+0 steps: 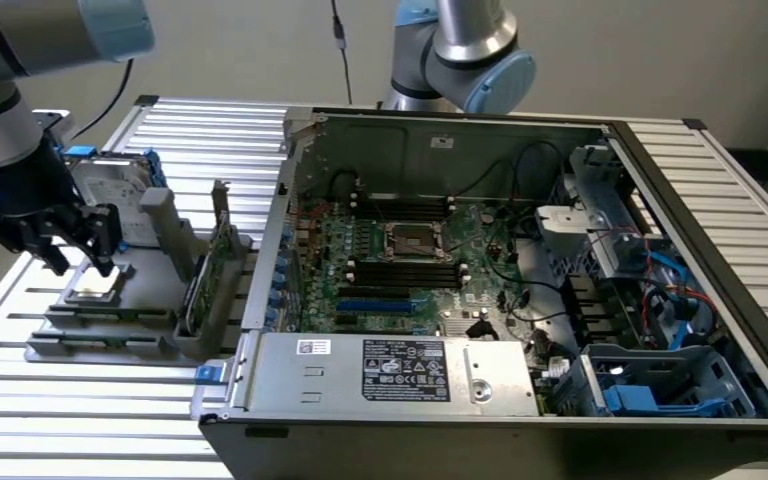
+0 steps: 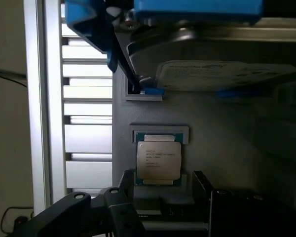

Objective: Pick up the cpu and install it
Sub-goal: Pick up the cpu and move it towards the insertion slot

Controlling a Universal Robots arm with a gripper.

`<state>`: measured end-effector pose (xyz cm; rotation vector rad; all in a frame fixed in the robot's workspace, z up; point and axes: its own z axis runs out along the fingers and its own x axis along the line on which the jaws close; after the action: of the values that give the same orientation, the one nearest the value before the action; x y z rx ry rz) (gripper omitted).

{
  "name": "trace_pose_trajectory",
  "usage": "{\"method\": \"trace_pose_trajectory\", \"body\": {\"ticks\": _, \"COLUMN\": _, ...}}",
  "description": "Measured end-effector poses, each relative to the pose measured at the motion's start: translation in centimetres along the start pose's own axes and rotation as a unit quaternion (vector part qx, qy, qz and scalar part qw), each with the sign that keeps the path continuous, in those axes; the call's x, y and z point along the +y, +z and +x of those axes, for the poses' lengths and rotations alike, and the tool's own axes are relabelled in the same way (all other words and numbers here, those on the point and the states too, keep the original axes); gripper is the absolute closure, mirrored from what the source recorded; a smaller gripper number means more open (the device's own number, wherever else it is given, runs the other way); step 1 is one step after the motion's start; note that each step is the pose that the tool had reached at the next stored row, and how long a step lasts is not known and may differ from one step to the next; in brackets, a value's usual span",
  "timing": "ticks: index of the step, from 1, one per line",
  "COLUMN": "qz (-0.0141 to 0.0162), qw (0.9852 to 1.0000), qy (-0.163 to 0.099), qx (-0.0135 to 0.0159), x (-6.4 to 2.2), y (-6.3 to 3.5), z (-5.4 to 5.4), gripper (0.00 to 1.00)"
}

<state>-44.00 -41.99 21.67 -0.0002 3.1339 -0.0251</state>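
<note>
One cpu lies flat in its grey holder, just below my hand, whose fingers are spread and clear of it. I judge this pickup stage; gripping calls for a level descent astride its edges.

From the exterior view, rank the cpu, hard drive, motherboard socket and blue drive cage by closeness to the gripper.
1. cpu, right beneath the gripper.
2. hard drive, just behind it.
3. socket, middle of the case.
4. blue drive cage, exterior view's far right.
</note>
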Motion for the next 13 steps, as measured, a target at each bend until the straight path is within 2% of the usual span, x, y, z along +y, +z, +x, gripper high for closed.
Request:
{"method": "trace_pose_trajectory", "body": {"ticks": 6, "qz": -0.0031, "qw": 1.0000, "qy": 0.000, "qx": -0.0007, "x": 0.02, "y": 1.08, "z": 0.1, "gripper": 0.40}}
{"method": "trace_pose_trajectory", "body": {"ticks": 13, "qz": -0.0172, "qw": 0.9999, "qy": 0.000, "qx": -0.0009, "x": 0.03, "y": 1.76, "z": 0.1, "gripper": 0.40}}
